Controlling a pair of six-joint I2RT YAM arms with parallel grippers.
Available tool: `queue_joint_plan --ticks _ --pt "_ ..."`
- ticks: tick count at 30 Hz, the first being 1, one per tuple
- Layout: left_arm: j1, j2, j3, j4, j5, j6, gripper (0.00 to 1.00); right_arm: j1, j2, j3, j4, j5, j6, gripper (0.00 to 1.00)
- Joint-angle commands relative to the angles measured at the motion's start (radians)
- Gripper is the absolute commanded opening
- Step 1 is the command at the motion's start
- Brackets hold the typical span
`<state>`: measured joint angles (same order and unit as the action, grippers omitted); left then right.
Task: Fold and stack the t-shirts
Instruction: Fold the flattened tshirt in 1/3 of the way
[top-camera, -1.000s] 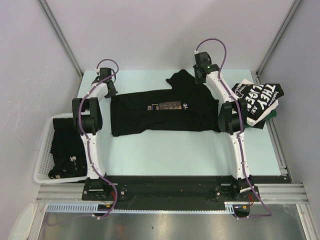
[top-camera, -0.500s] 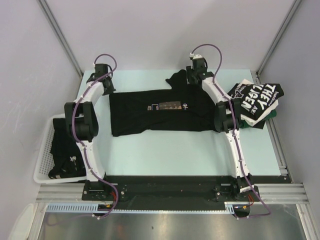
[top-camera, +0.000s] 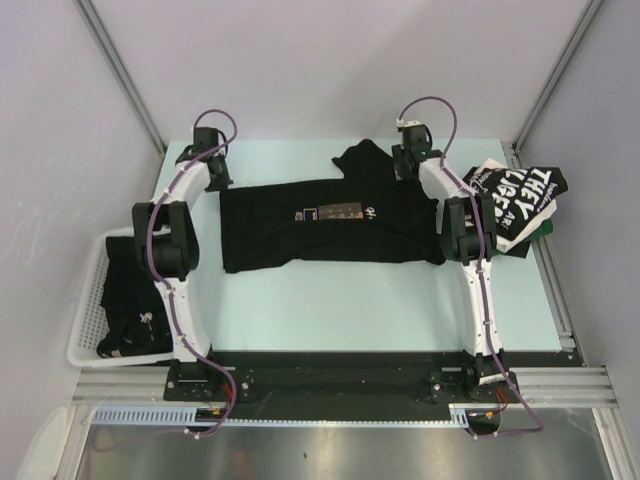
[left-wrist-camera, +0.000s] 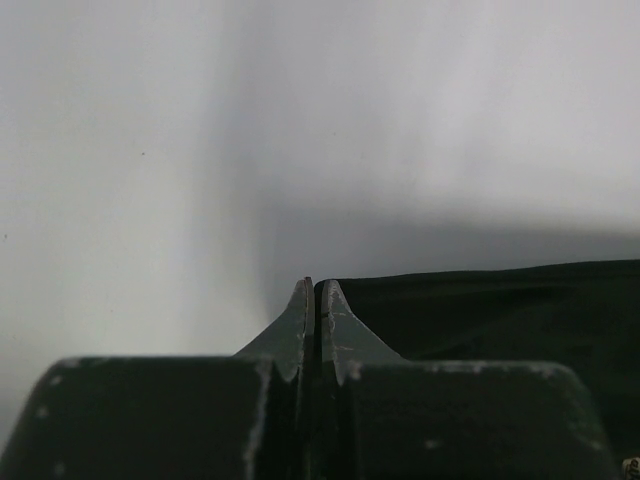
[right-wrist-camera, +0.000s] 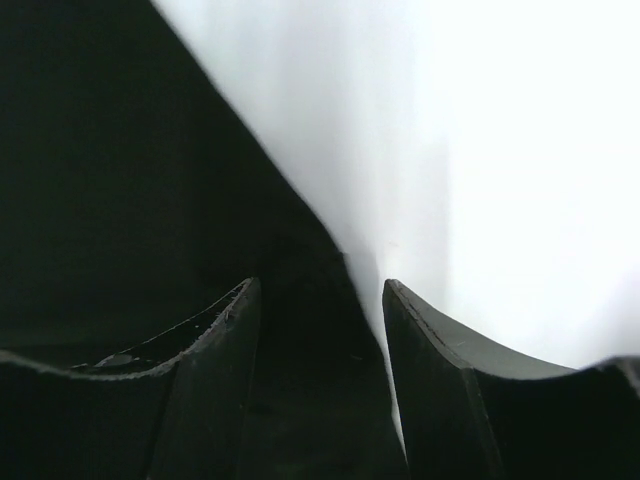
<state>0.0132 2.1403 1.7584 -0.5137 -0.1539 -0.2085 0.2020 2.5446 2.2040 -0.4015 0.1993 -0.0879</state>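
A black t-shirt (top-camera: 330, 228) with a small rectangular chest print (top-camera: 335, 212) lies spread flat mid-table, one sleeve (top-camera: 360, 160) sticking out at the far edge. My left gripper (top-camera: 216, 180) is at its far left corner. In the left wrist view the gripper (left-wrist-camera: 315, 285) is shut, with the shirt's edge (left-wrist-camera: 500, 310) starting right at the tips. My right gripper (top-camera: 405, 172) is at the far right edge of the shirt. In the right wrist view it (right-wrist-camera: 320, 290) is open, with black cloth (right-wrist-camera: 150, 200) between and under the jaws.
Folded shirts with big white lettering (top-camera: 515, 198) are piled at the right edge of the table. A white mesh basket (top-camera: 88, 300) holding black shirts (top-camera: 130, 295) stands at the left. Metal frame posts and grey walls close in the back and sides.
My right gripper swung left along the shirt's far edge and then back right. My left arm's elbow shifted left while its gripper stayed at the corner. The shirt has not moved.
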Motion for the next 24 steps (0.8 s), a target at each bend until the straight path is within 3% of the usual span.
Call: queue_joint_plan --ticks 1,24 --pt "-0.004 0.041 0.091 -0.022 -0.01 0.015 0.0 -0.026 -0.122 -0.039 0.016 0.055 -0.047 0.57" --pt "-0.004 0.073 0.125 -0.031 -0.007 0.015 0.0 -0.069 -0.104 -0.066 -0.077 -0.032 0.023 0.57"
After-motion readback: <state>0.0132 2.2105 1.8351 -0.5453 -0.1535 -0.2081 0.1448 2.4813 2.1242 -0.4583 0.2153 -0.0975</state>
